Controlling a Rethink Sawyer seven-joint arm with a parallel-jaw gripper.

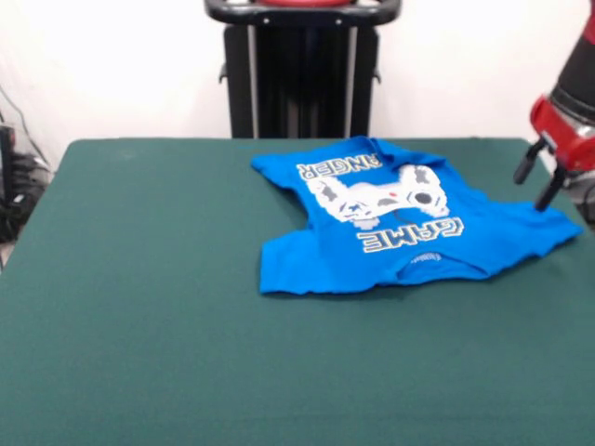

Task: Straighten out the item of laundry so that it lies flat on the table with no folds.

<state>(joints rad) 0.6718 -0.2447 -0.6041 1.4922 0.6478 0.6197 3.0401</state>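
- Laundry is the subject, but the biggest thing in view is the dark green bench [139,307], which fills most of the front view and has plenty of bare room for spreading cloth.
- Behind it stands the robot's black pedestal [302,70].
- On the bench's far right part lies the bright blue T-shirt [307,251], print up. Its far edge is folded over, hiding part of the lettering, and the sleeves look bunched, so flattening seems unfinished.
- At the right edge, the red and black tool [536,186] hangs with both fingers spread apart, holding nothing, just above the shirt's right corner, probably placed to pinch that corner and pull outward.
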